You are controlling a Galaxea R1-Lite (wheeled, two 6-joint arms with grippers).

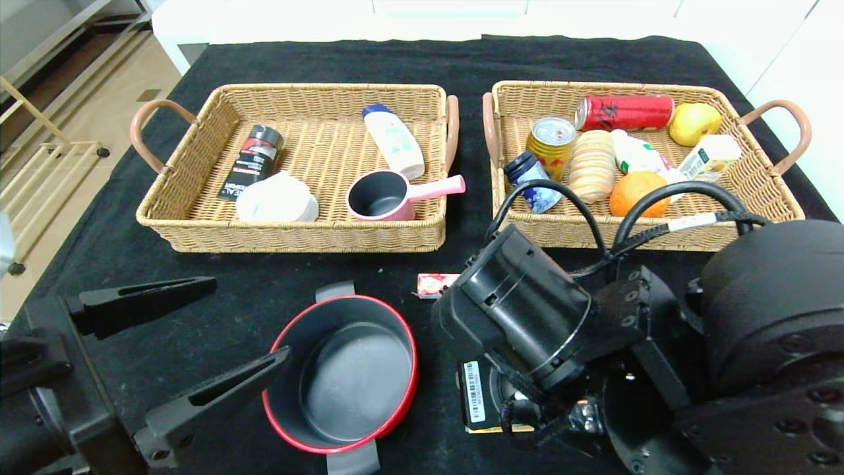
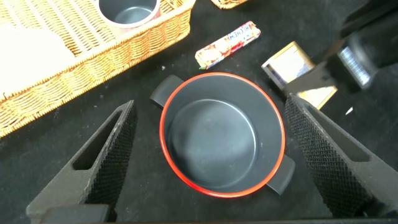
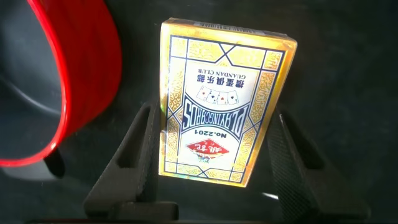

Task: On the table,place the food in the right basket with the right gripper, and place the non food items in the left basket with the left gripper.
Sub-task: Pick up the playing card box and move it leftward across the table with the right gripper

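A gold and blue playing-card box [image 3: 227,99] lies flat on the black cloth; only its end [image 1: 473,392] shows under my right wrist in the head view. My right gripper [image 3: 214,124] is open, low over the box, with one finger on each long side. A red pot with a dark inside [image 1: 343,376] stands just left of the box. My left gripper [image 2: 209,109] is open and hovers above the pot [image 2: 221,134], holding nothing. A small red and white snack bar [image 1: 435,284] lies between the pot and the baskets and also shows in the left wrist view [image 2: 227,43].
The left basket [image 1: 290,241] holds a black bottle, a white bottle, a white bowl and a pink saucepan. The right basket [image 1: 659,241] holds cans, an orange, a pear, a carton and other food. My right arm covers the table's near right part.
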